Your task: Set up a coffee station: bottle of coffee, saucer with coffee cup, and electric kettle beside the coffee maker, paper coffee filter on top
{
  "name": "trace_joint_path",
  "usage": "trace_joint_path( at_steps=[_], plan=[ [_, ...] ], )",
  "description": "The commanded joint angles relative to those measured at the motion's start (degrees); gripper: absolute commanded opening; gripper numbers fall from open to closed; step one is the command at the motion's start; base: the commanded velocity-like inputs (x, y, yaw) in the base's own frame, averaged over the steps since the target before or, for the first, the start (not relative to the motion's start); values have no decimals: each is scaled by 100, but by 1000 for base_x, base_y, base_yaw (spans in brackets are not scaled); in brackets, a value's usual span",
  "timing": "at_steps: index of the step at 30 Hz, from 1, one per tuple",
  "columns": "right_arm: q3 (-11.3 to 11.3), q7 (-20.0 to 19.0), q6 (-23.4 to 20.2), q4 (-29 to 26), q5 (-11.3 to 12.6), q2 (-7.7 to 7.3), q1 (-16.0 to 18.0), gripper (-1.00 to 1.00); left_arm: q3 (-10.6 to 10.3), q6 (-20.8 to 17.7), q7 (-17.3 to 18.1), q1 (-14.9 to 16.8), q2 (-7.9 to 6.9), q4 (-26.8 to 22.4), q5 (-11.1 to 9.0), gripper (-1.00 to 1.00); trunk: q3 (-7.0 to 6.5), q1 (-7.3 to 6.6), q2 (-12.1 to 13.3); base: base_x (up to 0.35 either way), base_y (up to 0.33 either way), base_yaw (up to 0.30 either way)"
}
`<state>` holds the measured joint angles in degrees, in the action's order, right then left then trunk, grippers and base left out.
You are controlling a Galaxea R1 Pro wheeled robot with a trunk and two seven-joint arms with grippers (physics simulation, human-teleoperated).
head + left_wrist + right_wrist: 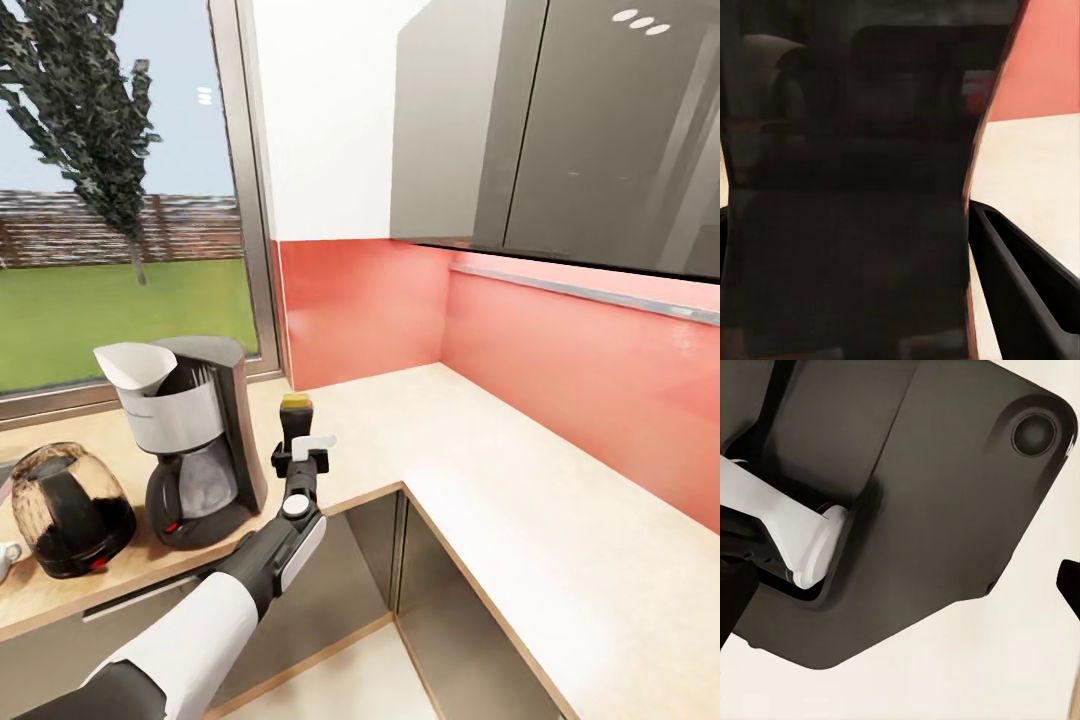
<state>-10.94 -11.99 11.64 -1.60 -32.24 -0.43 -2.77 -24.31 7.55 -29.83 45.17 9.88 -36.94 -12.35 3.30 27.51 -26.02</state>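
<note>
Left gripper [297, 452] is clamped on the coffee bottle [295, 418], upright over the worktop [520, 500] just beside the coffee maker [195, 450]. I'd lower it straight, flat base first, then let go. Can't tell the right gripper's state.

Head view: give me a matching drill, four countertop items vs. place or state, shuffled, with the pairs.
Items:
1. paper filter
2. bottle
3. kettle
4. coffee maker

Places or states:
A. held in the left pincer, just right of the coffee maker
B. sits in the top of the coffee maker
C. stands left of the coffee maker, near the counter's front edge
D. stands on the countertop between kettle and bottle

Pairs: 1-B, 2-A, 3-C, 4-D
</note>
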Motion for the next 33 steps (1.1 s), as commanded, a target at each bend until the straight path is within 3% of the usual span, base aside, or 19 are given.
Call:
trace_joint_path(
  at_steps=[1, 24, 27, 33],
  plan=[
    [-49, -29, 5, -16, -36, -1, -4, 100, -37, 35, -38, 9, -3, 34, -53, -100, 11, 4, -11, 73, 86, 0],
    [-49, -32, -3, -16, -36, -1, -4, 100, -32, 36, -49, 9, -11, 82, -49, -100, 11, 4, -11, 102, 41, 0],
    [-49, -32, -3, -16, -36, -1, -4, 100, -26, 36, -49, -169, -12, 76, -49, -100, 11, 4, -11, 22, 17, 0],
    [-47, -32, -3, -16, -38, -1, -4, 100, -22, 382, -49, -262, -50, 89, -43, -100, 11, 4, -11, 117, 1, 0]
  ],
)
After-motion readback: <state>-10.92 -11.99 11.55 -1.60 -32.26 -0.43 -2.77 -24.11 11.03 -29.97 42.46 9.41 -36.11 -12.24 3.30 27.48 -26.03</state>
